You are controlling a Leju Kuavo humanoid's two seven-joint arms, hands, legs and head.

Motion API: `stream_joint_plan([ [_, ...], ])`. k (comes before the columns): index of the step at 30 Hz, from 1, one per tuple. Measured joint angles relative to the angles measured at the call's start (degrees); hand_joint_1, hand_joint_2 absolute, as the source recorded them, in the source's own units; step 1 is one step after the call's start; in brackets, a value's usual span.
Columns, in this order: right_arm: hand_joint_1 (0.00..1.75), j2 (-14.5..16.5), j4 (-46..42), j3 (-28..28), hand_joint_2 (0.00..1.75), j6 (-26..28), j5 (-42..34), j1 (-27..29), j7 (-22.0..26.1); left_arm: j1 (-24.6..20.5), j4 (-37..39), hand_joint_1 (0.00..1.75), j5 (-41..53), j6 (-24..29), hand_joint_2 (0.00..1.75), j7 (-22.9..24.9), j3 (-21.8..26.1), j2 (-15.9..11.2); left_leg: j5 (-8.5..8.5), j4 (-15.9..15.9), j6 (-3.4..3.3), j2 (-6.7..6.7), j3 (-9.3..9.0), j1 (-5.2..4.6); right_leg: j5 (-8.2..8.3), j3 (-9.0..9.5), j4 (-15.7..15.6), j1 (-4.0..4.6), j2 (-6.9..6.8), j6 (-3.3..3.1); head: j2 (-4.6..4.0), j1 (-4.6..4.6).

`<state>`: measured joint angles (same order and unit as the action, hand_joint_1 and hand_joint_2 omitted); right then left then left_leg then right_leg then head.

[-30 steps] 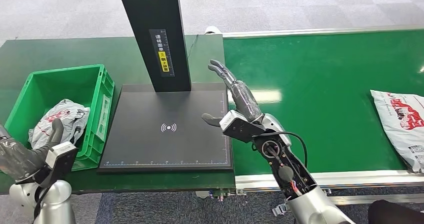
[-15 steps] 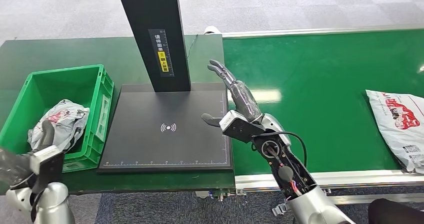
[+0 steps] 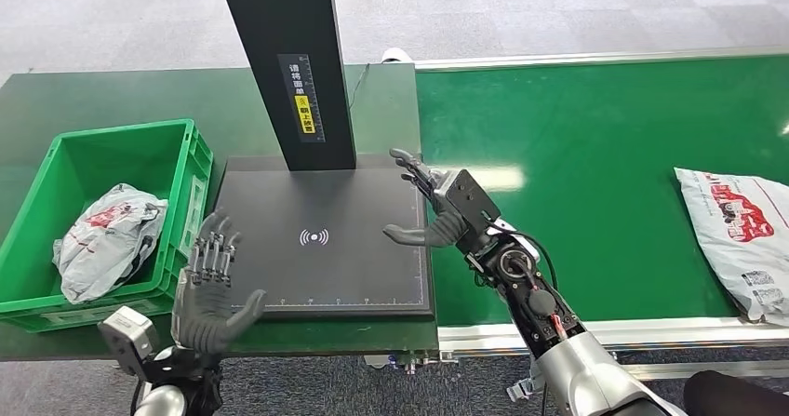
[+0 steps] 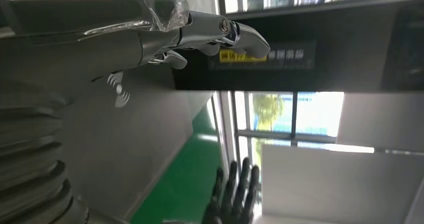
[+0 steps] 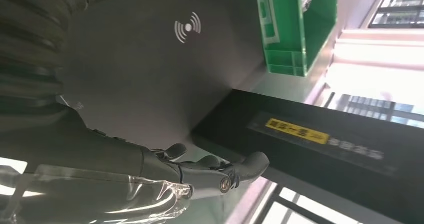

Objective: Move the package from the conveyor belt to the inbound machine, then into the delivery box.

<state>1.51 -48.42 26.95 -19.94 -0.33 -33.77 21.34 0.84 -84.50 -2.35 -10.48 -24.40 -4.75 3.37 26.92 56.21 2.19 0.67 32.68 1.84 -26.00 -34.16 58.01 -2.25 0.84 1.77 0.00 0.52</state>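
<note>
Change: left robot hand has moved down from beside the green bin, now empty, fingers spread.
Right robot hand: empty, fingers apart, over scanner plate edge.
Package: on conveyor belt.

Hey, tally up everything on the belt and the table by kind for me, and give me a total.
Grey printed packages: 2 (one on the conveyor belt, one in the green box)
Green delivery box: 1
Black inbound machine: 1
Total: 4
</note>
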Motion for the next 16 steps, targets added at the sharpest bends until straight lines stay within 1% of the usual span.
stream_joint_plan([
  [3, 0.00, 0.39, 2.18, 0.07, 1.75, 0.00, -0.45, -0.30, 0.01, 0.59, 0.84, 0.00, -1.36, -2.12, 1.75, 0.17, -0.75, -0.27, 0.00, -0.01, 0.00, -0.01, 0.01, 0.02, -0.01, -0.02, 0.00, 0.02, 0.00, 0.00, 0.00, -0.01],
  [16, 0.00, 0.96, 5.30, 0.44, 1.75, 1.23, -2.79, -0.86, -1.50, 2.14, 1.72, 0.00, 1.90, -2.91, 1.75, 1.07, -1.44, -0.92, 0.00, 0.00, 0.00, -0.02, 0.02, 0.01, -0.01, -0.01, 0.00, 0.01, -0.01, 0.00, 0.00, -0.01],
])
